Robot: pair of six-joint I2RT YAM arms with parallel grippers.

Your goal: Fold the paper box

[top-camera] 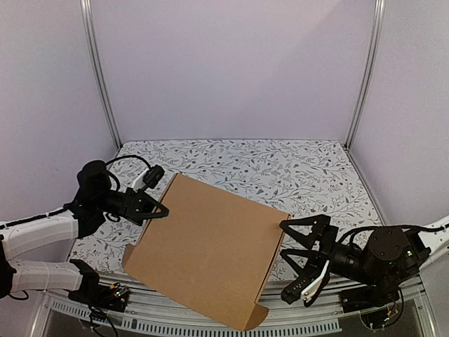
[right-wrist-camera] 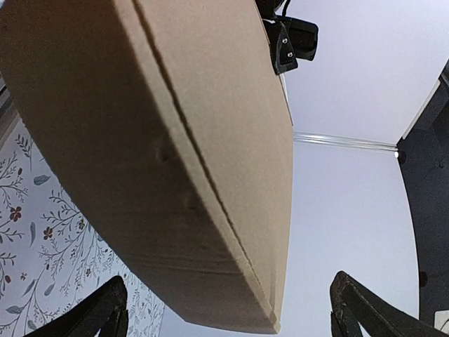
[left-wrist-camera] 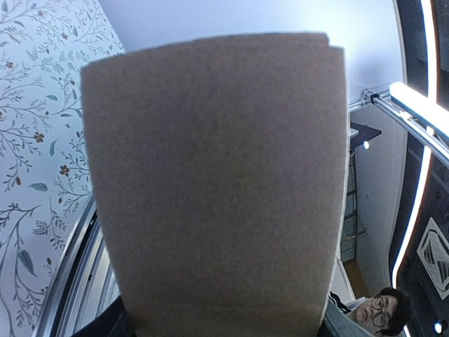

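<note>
My left gripper (top-camera: 158, 208) pinches the left edge of the paper box (top-camera: 207, 249), which sits closed and tilted over the near table (top-camera: 316, 168). My right gripper (top-camera: 300, 261) gapes wide just beside its right edge; I judge it best to square up, then close gently on that side.

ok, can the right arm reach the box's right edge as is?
Probably yes. The right gripper is open and faces the right edge of the paper box with nothing between them; its wrist view shows that edge lined up inside the jaws. The left gripper holds the opposite edge, well clear.
</note>
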